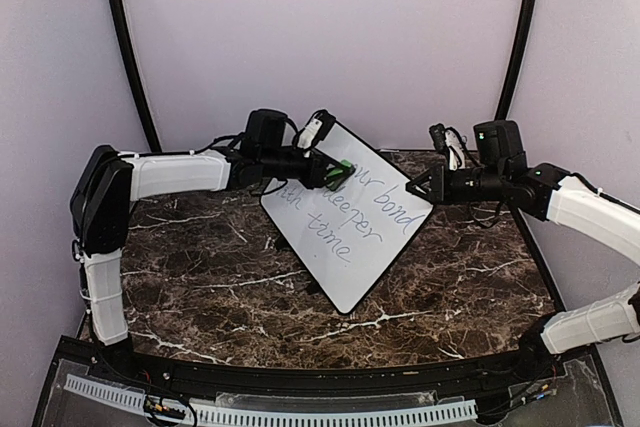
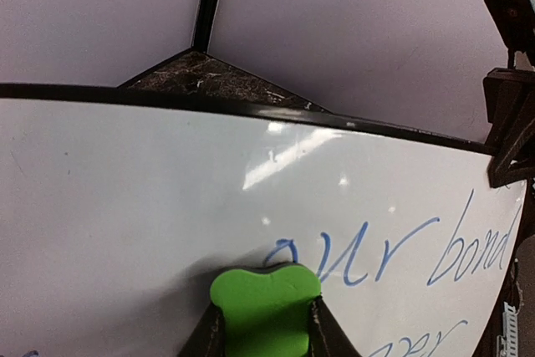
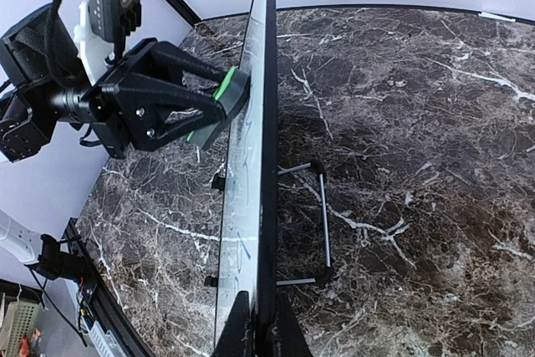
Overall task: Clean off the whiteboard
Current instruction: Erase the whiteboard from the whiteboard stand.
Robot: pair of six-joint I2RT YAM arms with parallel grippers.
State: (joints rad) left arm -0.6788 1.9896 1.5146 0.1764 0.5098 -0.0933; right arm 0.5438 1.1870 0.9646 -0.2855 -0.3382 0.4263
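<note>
- 2 arms work on the whiteboard (image 1: 350,247) at once, 1 from each side. It stands near the middle of the marble tabletop (image 1: 200,277), propped on thin wire legs (image 3: 322,215) and leaning back.
- The left end effector (image 1: 335,172) is closed on a green eraser (image 2: 265,298). The eraser's face is pressed flat against the writing side, near the board's upper left.
- The eraser touches the board right at the start of the word "our". The surface to its left is blank. To its right and below it run 3 lines of blue writing (image 1: 345,217).
- The right end effector (image 3: 259,328) is clamped on the board's thin black edge at the right corner and appears to be steadying it.
- The step in hand looks like the wiping itself, and early in it, since most of the words are not yet erased.
- The next move calls for a firm sweep to the right along the top line, then passes across the 2 lower lines. Even pressure is needed, and the right grip must brace the board so it neither tips nor slides on its legs.
</note>
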